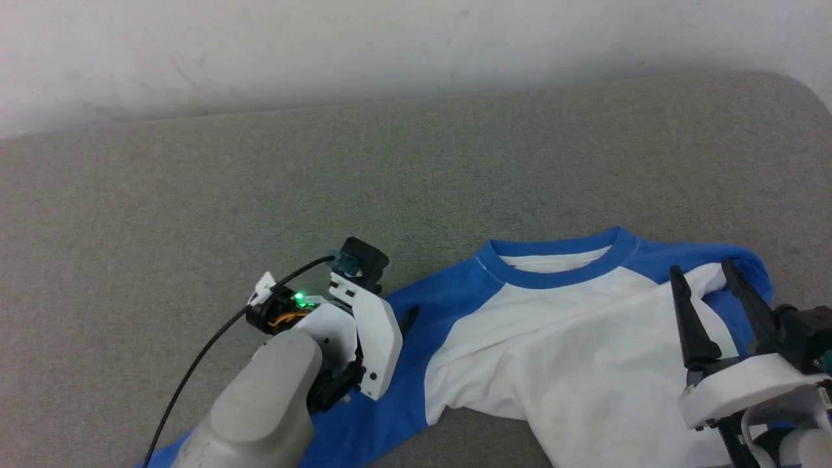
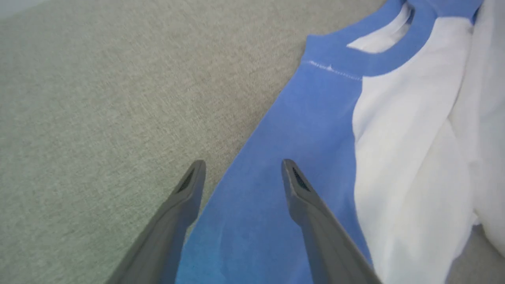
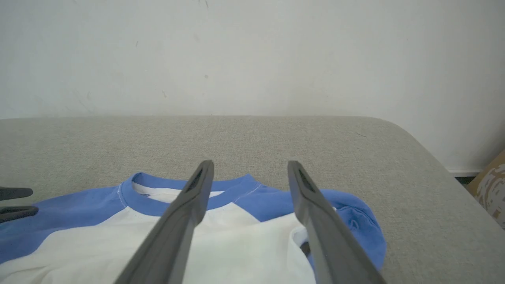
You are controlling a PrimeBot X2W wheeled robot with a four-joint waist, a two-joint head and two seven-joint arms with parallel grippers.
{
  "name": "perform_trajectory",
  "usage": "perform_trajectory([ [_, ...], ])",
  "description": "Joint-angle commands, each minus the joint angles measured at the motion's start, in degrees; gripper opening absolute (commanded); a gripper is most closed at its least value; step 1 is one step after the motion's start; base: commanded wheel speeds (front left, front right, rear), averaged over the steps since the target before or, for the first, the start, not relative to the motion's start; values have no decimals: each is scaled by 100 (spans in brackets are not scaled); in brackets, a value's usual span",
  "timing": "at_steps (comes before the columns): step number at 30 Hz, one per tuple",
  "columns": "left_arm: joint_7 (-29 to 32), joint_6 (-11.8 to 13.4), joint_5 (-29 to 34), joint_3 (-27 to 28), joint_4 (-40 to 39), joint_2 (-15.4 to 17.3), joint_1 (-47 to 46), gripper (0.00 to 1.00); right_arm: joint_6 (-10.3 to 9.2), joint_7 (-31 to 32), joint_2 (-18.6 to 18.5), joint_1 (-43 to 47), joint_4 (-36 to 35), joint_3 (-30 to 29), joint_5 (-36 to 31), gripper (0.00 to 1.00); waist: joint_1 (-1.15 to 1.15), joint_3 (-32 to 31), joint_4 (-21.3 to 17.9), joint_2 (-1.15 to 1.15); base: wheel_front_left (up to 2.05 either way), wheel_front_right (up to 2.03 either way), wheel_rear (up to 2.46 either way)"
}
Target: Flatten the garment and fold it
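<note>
a soft raglan t-shirt with a white body, royal-blue sleeves and a blue ribbed collar (image 1: pixel 572 338) lies on the grey-green fabric-covered surface (image 1: pixel 195 214), toward the near right part of it, with the collar (image 1: pixel 559 260) pointing at the scuffed white wall (image 1: pixel 325 45) behind. the sleeve on the robot's left (image 1: pixel 416 364) is stretched out flat and runs toward the near edge, while the sleeve on the robot's right (image 1: pixel 747 273) is bunched and folded in at the shoulder. the white body is rumpled, with soft folds across the chest. the left hand (image 2: pixel 242 165) hangs low over the outer edge of the stretched sleeve, its two dark fingers spread wide and holding nothing, one finger over the bare surface and the other over the blue cloth. a thin black cable (image 1: pixel 214 338) trails from its wrist. the right hand (image 1: pixel 702 268) sits over the right shoulder of the shirt, fingers also well apart and empty, pointing toward the wall. past the rounded far right corner of the surface, a brown cardboard box (image 3: pixel 491 185) stands low by the wall.
</note>
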Motion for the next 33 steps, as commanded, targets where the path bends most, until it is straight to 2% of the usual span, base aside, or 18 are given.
perform_trajectory([
  [1, 55, -32, -16, -55, 62, -4, -90, 100, -5, 6, 33, -79, -6, 18, 4, 100, -1, 190, -142, 0, 0, 0, 0],
  [7, 899, -89, -109, -892, 565, 2, -444, 100, -5, -33, 72, -171, 108, -3, 51, 100, -1, 351, -198, 0, 0, 0, 0],
  [8, 1061, -90, -209, -1108, 559, 17, -463, 78, -5, -38, 64, -185, 131, -14, 66, 100, -1, 357, -199, 0, 0, 0, 0],
  [9, 1199, -91, -311, -1278, 557, 55, -481, 31, -5, -31, 49, -200, 162, -26, 77, 100, -1, 355, -199, 0, 0, 0, 0],
  [10, 1354, -92, -390, -1441, 565, 116, -496, 0, -5, -16, 39, -223, 194, -39, 104, 100, -1, 347, -199, 0, 0, 0, 0],
  [12, 1472, -92, -560, -1535, 561, 235, -510, 0, -5, 34, -9, -292, 261, -72, 176, 100, -1, 325, -202, 0, 0, 0, 0],
  [15, 1272, -25, -657, -1391, 515, 365, -481, 0, -5, 277, -174, -482, 470, -126, 348, 100, -1, 290, -200, 0, 0, 0, 0],
  [18, 912, 192, -725, -1174, 351, 434, -374, 0, -5, 655, -469, -851, 841, -134, 611, 100, -1, 298, -174, 0, 0, 0, 0],
  [21, 619, 283, -741, -1066, 82, 470, -316, 0, -5, 1147, -889, -1331, 1371, 9, 855, 100, -1, 381, -64, 0, 0, 0, 0],
  [27, 277, 322, -647, -1064, -370, 451, -368, 0, -5, 2251, -1771, -2211, 2361, 838, 1250, 100, -1, 600, 213, 0, 0, 0, 0],
  [33, 83, 325, -578, -1094, -602, 429, -441, 0, -5, 3220, -2380, -2712, 2959, 1692, 1723, 100, -1, 773, 373, 0, 0, 0, 0],
])
